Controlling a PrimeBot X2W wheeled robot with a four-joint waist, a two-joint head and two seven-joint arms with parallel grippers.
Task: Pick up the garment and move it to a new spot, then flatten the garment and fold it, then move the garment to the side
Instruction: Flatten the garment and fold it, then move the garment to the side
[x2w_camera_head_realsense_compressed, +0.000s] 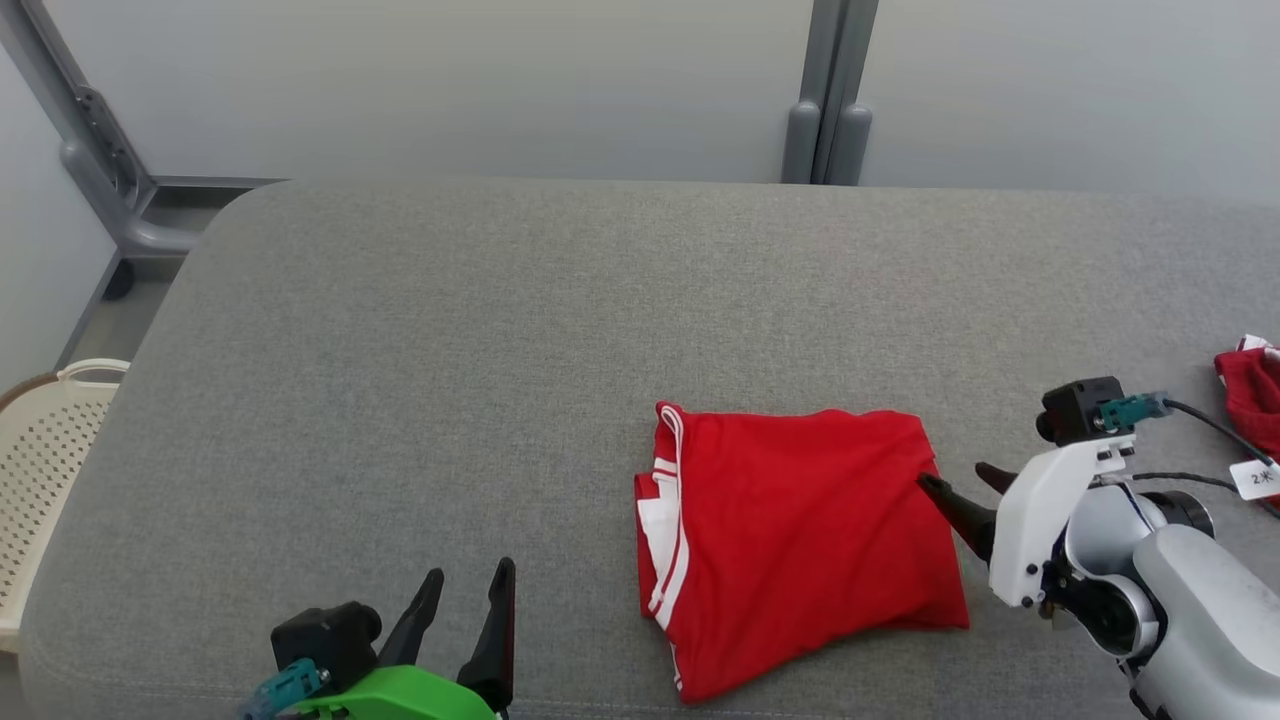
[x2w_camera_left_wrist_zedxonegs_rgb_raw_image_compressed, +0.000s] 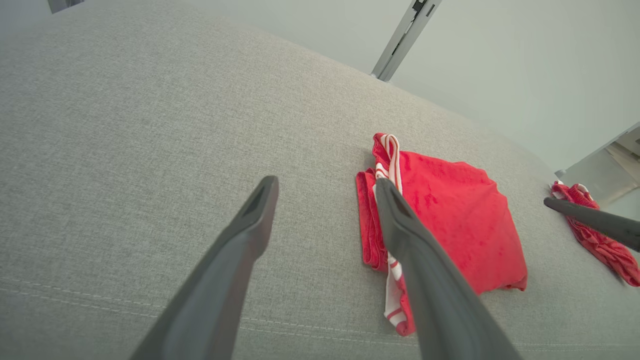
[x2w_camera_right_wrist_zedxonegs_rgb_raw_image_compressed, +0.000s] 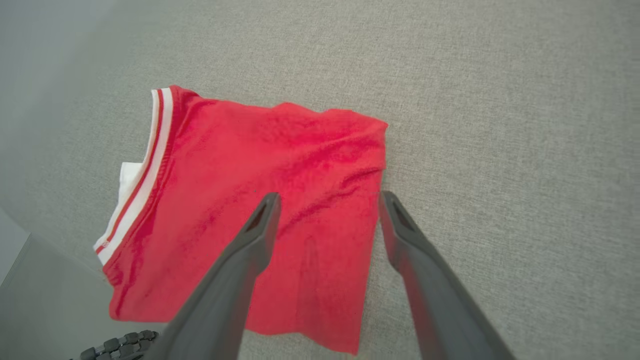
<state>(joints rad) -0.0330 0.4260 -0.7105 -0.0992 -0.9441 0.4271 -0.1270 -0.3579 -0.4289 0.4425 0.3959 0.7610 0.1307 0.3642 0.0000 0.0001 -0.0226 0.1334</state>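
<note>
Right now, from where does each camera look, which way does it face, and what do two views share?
Head view: on the head, facing down at the folded red garment; left gripper and right gripper show.
Left wrist view: looks along its open fingers across the grey surface.
Right wrist view: looks along its open fingers onto the garment.
Shared: the garment.
</note>
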